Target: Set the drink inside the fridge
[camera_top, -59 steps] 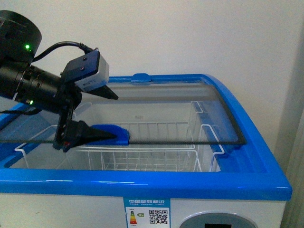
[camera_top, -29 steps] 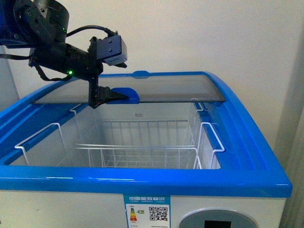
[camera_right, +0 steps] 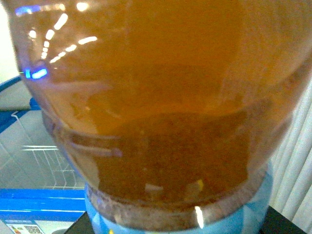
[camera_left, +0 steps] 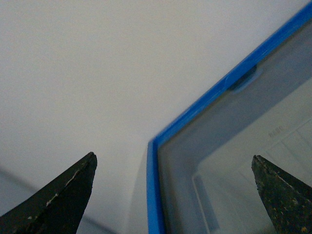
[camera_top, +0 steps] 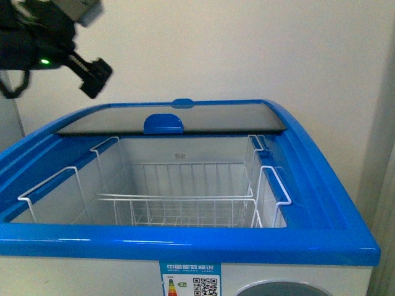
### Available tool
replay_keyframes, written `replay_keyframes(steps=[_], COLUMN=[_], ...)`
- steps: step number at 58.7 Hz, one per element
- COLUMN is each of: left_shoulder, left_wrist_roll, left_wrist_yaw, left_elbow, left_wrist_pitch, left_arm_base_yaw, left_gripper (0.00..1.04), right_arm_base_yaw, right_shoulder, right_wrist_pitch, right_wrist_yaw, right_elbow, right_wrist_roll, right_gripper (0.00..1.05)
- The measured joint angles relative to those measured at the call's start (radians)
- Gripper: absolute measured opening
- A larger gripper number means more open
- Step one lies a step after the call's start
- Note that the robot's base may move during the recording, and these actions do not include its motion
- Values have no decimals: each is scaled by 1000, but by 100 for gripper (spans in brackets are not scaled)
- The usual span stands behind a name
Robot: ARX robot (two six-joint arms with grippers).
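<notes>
Front view: fridge [camera_top: 185, 242] open, wire basket [camera_top: 185, 206] inside; drink [camera_right: 161, 97] amber; left end effector [camera_left: 173, 156] apart, right end effector unclear.

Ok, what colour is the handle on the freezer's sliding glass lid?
The curved plastic handle is blue, like the freezer's top rim; clearest in the front view.
</notes>
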Motion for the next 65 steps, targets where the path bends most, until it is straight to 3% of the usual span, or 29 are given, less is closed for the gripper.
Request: replay_keyframes(steps=[16, 19, 22, 26, 30, 38, 46, 57, 65], left_shoulder=[-477, -579, -682, -840, -968, -1054, -1135, -1240, -1322], left_wrist_roll=[-362, -455, -532, -629, -688, -738, -748, -753, -753], left_wrist_yaw=[29, -53, -112, -140, -140, -144, -143, -144, -144], left_elbow=[-568, -707, -841, -1025, -1180, -1334, -1399, -1474, -1512], left_wrist_pitch=[-12, 49, 106, 140, 158, 169, 172, 142, 98], left_arm_base_yaw=[68, 69, 70, 72, 72, 73, 72, 72, 72], left_gripper=[95, 88, 81, 71, 58, 30, 3, 3, 3], right_arm_base_yaw=[0, -6, -35, -52, -39, 66, 206, 380, 462], right_shoulder=[0, 13, 57, 171, 322, 703, 1048, 1515, 1709], right_wrist_pitch=[0, -29, -177, -384, -397, -274, -423, -719, -710], right_wrist_yaw=[-2, -18, -113, -221, -277, -250, -241, -124, 1], right_elbow=[0, 9, 80, 194, 283, 572, 897, 1465, 1618], right_wrist_roll=[0, -11, -64, -178, -317, -635, -926, -1125, -1186], right_gripper=[38, 38, 38, 38, 38, 38, 38, 38, 38])
